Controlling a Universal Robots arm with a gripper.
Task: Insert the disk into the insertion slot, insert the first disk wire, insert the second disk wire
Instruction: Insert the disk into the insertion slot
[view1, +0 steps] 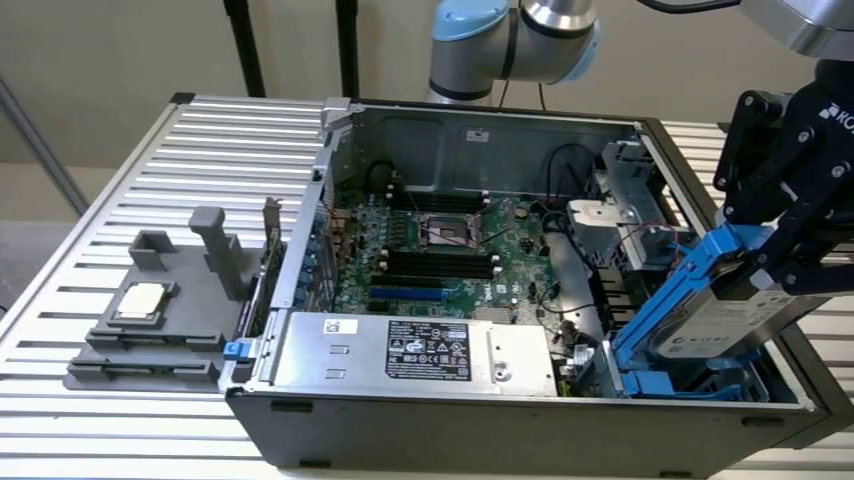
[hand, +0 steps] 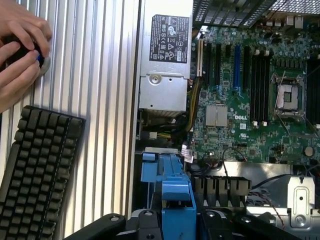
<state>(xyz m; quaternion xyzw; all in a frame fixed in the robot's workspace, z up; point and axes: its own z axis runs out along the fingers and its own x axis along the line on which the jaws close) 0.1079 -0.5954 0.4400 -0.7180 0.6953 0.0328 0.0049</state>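
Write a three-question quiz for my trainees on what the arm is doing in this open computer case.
1. True or false: the disk lies flat, fully seated in the insertion slot.
2. What are the jaws closed on? A) the disk B) a small square chip C) a keyboard
3. Fill in: the carrier that frames the disk is coloured ___.

Key:
1. False. It is tilted, with its upper end raised above the case.
2. A
3. Blue
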